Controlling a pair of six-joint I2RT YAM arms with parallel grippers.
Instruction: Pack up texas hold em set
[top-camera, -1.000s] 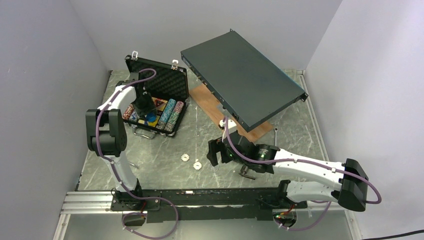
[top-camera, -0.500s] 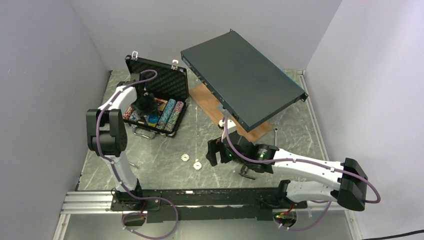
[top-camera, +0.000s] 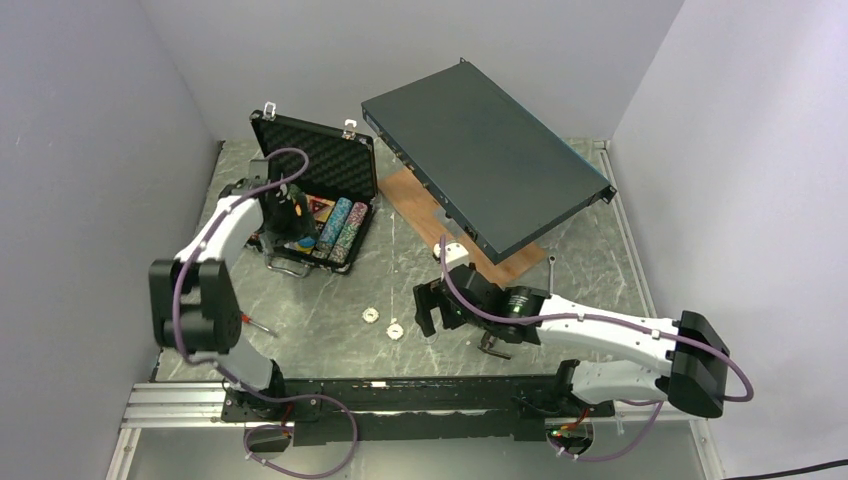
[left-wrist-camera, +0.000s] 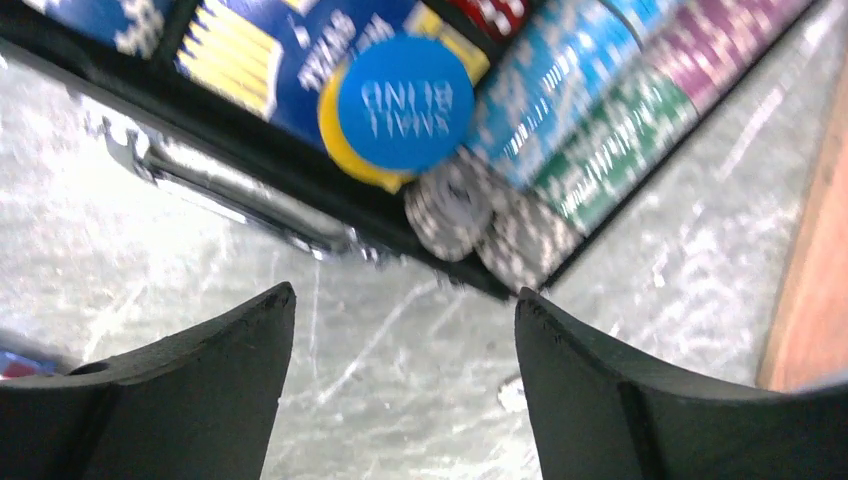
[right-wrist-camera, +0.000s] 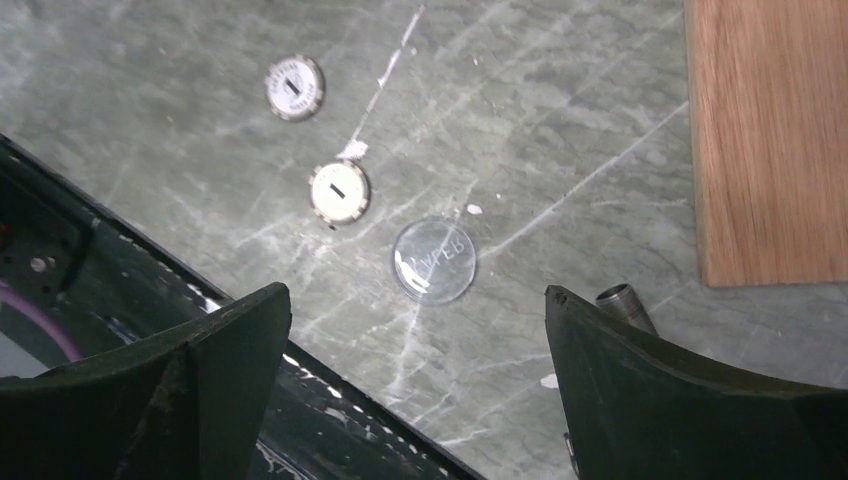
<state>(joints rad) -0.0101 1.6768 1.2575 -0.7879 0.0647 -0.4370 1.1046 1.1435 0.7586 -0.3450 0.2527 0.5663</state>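
Observation:
The black briefcase (top-camera: 318, 205) stands open at the back left, its grey foam lid upright. Rows of multicoloured chips (left-wrist-camera: 600, 110) fill it, and a blue disc (left-wrist-camera: 405, 103) lies on a yellow disc (left-wrist-camera: 335, 132) inside. My left gripper (top-camera: 282, 232) is open and empty (left-wrist-camera: 405, 300) above the case's front edge and silver handle (left-wrist-camera: 240, 205). My right gripper (top-camera: 428, 305) is open and empty (right-wrist-camera: 415, 295) over the table. Below it lie two white discs (right-wrist-camera: 339, 192) (right-wrist-camera: 295, 87) and a clear disc (right-wrist-camera: 434, 260). The white discs also show in the top view (top-camera: 372, 315) (top-camera: 394, 329).
A large flat dark-grey metal box (top-camera: 485, 160) rests tilted on a wooden board (top-camera: 425, 215) at the back right; the board also shows in the right wrist view (right-wrist-camera: 770, 140). A small red-handled tool (top-camera: 256, 324) lies near the left arm's base. A threaded metal piece (right-wrist-camera: 625, 300) lies by my right finger.
My left arm has swung out to the left, and its gripper has moved from over the case's inside toward the front edge. The right arm has barely moved.

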